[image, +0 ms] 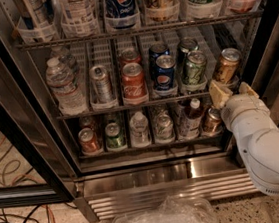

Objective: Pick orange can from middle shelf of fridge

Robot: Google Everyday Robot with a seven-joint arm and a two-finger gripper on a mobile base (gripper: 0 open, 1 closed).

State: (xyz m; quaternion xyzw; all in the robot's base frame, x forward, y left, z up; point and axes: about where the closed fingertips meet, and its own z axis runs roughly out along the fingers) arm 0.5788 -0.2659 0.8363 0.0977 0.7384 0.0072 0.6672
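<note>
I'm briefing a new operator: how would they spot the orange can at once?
In the fridge, find the middle shelf. The orange can stands in its rightmost lane, just above the open end effector. It is copper-coloured, unlike the green-and-silver can beside it.

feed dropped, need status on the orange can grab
Gripper open, just below the orange can, at the middle shelf front. Can upright, rightmost lane, not gripped. Green can close beside it.

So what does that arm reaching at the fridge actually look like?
The arm is smooth, rounded white casing with no cables showing. Its gripper, just below the orange can, ends in two flat tan fingers.
</note>
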